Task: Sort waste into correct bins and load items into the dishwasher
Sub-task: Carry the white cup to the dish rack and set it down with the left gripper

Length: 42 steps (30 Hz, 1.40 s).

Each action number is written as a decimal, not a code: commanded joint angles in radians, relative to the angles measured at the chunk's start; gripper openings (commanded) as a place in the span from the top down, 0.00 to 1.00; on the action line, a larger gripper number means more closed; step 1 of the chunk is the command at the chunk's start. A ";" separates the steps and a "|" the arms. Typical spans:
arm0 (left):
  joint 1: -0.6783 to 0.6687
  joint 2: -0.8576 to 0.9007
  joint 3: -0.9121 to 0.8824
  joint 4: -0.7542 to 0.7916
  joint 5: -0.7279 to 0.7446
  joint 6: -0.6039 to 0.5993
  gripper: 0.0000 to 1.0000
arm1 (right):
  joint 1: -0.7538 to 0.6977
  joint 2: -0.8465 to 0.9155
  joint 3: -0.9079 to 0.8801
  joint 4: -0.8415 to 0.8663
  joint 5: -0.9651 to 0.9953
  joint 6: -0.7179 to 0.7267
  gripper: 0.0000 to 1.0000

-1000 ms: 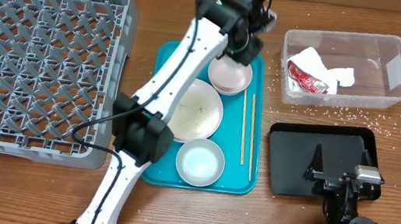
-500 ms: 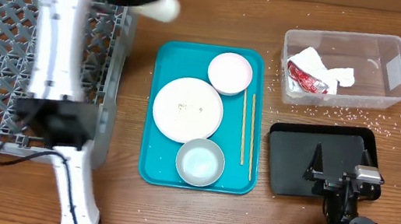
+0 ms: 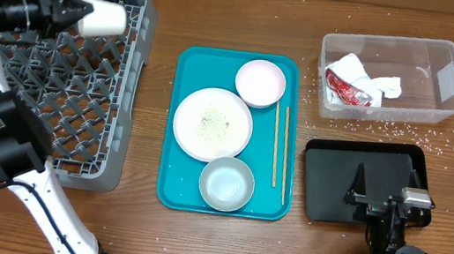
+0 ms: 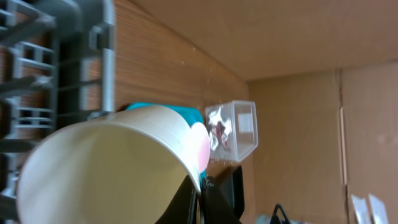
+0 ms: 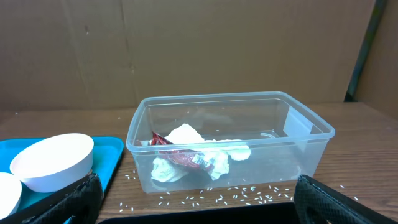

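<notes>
Left gripper (image 3: 81, 14), upper left of the overhead view: jaws are pinching the wall of the small cup (image 3: 104, 18) at its rim. The cup is lying on its side in the air, over the far edge of the grey dish rack (image 3: 36, 91), not resting on the lattice.

Left wrist view: the cup's (image 4: 112, 168) open mouth is filling the lower left, with the dark fingers (image 4: 200, 202) biting one spot on the lip.

Handling, as judged: the cup is looking light, rigid and smooth-walled. A one-point rim pinch is likely letting it pivot or slip, so it is wanting a slow lowering. It may be breakable if ceramic; cannot tell the material.

Right gripper (image 3: 384, 199), lower right: jaws are standing wide and holding nothing, parked over the black tray (image 3: 329, 159).

Waiting on the teal tray (image 3: 190, 59), centre frame: the plate (image 3: 212, 123) and two bowls (image 3: 260, 83) (image 3: 226, 183). The plate is sitting flat, so its raised edge looks the only purchase; the bowls are offering a rim wall, like the cup.
</notes>
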 commanded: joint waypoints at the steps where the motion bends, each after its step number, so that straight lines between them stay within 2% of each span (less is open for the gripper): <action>1: 0.064 0.008 -0.101 0.070 0.129 0.038 0.96 | -0.003 -0.009 -0.010 0.005 0.006 -0.001 0.00; 5: 0.117 0.008 -0.205 0.166 0.248 0.033 0.96 | -0.003 -0.009 -0.010 0.005 0.006 -0.001 0.00; 13: 0.136 0.008 -0.373 0.368 0.298 -0.033 0.94 | -0.004 -0.009 -0.010 0.005 0.006 -0.001 0.00; 17: 0.137 0.008 -0.416 0.506 0.318 -0.112 0.94 | -0.003 -0.009 -0.010 0.005 0.006 -0.001 0.00; 21: 0.135 0.008 -0.438 0.582 0.321 -0.134 0.93 | -0.003 -0.009 -0.010 0.005 0.006 -0.001 0.00; 26: 0.135 0.008 -0.440 0.596 0.311 -0.154 0.91 | -0.003 -0.009 -0.010 0.005 0.006 -0.001 0.00; 31: 0.137 0.008 -0.441 0.571 0.214 -0.157 0.92 | -0.003 -0.009 -0.010 0.005 0.006 -0.001 0.00; 38: 0.134 0.008 -0.447 0.570 0.214 -0.158 0.92 | -0.003 -0.009 -0.010 0.005 0.006 -0.001 0.00; 42: 0.141 0.008 -0.447 0.568 0.145 -0.226 0.95 | -0.003 -0.009 -0.010 0.005 0.006 -0.001 0.00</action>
